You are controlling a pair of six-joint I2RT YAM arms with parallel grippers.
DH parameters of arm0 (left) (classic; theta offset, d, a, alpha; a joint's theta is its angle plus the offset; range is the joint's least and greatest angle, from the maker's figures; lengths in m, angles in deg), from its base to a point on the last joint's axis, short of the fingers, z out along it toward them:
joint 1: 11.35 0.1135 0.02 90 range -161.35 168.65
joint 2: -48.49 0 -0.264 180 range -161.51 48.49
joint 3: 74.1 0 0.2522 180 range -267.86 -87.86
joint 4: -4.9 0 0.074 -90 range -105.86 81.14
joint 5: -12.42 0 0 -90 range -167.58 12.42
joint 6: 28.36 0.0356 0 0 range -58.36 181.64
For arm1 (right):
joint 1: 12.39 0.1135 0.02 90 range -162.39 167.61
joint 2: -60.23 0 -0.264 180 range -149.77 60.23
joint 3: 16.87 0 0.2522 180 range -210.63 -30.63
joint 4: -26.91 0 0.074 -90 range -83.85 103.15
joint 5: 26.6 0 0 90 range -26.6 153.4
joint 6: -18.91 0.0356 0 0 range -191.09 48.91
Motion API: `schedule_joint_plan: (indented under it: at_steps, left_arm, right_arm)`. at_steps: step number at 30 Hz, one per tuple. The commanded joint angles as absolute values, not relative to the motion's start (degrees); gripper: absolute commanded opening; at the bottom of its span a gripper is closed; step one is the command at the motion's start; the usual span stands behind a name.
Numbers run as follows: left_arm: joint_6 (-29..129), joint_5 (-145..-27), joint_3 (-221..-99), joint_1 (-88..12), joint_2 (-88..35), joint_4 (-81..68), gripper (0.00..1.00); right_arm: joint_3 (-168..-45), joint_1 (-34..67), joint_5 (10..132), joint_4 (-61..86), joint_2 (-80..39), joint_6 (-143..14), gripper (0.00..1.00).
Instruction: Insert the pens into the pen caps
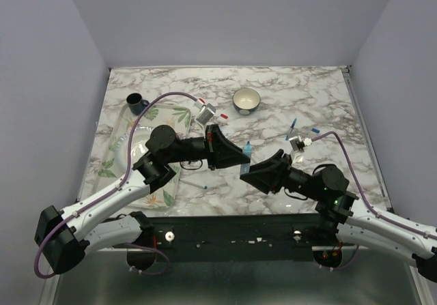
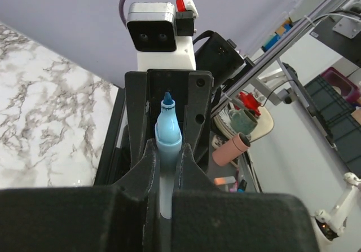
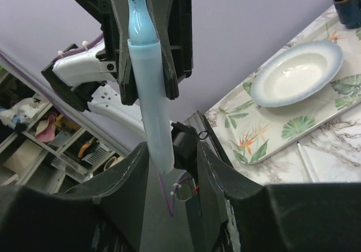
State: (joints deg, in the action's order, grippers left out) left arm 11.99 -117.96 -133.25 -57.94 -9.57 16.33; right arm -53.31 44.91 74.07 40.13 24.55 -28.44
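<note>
My left gripper (image 1: pixel 239 156) is shut on a thick pale blue marker (image 1: pixel 246 147) and holds it above the table's front middle. In the left wrist view the marker (image 2: pixel 168 129) sits between the fingers (image 2: pixel 145 160), blue tip outward. In the right wrist view the marker (image 3: pixel 151 94) hangs from the left gripper (image 3: pixel 149 97), its blunt end between the spread jaws of my open right gripper (image 3: pixel 172 153). The right gripper (image 1: pixel 248 171) faces the left one. A white pen with a blue tip (image 1: pixel 292 127), a blue cap (image 1: pixel 315 129) and red caps (image 1: pixel 224 116) lie on the table.
A floral tray (image 1: pixel 179 117) with a white plate (image 3: pixel 296 74) lies at the left, with a dark mug (image 1: pixel 136 102) behind it. A small bowl (image 1: pixel 246 99) stands at the back middle. A thin pen (image 1: pixel 194 183) lies beside the tray's front corner.
</note>
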Motion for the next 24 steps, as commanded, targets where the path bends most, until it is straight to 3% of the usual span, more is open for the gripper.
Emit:
schedule_joint_plan:
  at_steps: [1, 5, 9, 10, 11, 14, 17, 24]
  left_arm:
    - [7.59, -121.0, -131.72, -58.11, -9.69, 23.75, 0.0]
    - [8.03, -120.73, -131.63, -58.02, -9.69, 22.87, 0.0]
    - [8.81, -118.8, -131.72, -58.11, -9.87, 20.07, 0.01]
    - [9.43, -118.1, -132.07, -58.11, -9.96, 18.49, 0.14]
    - [10.13, -116.7, -132.86, -58.11, -9.96, 15.17, 0.55]
    - [14.08, -112.84, -134.61, -58.02, -8.82, 6.3, 0.84]
    - [17.6, -108.44, -134.8, -57.5, -6.71, 1.45, 0.94]
    - [18.4, -82.26, -141.99, -55.22, -7.31, -20.43, 0.95]
  right_arm:
    - [-54.89, 45.09, 76.67, 44.78, 22.97, -28.12, 0.45]
    - [-54.71, 45.09, 76.14, 46.72, 22.18, -26.89, 0.36]
    - [-55.16, 45.09, 76.4, 46.63, 21.21, -26.89, 0.01]
    - [-54.98, 45.09, 76.49, 46.72, 21.12, -26.62, 0.01]
    - [-54.81, 45.18, 76.41, 46.89, 21.47, -26.54, 0.01]
    - [-53.05, 45.09, 71.85, 45.23, 24.1, -24.78, 0.01]
    - [-52.43, 45.01, 61.49, 38.04, 30.95, -25.21, 0.01]
    - [-54.44, 45.09, 46.63, 18.73, 41.42, -26.27, 0.01]
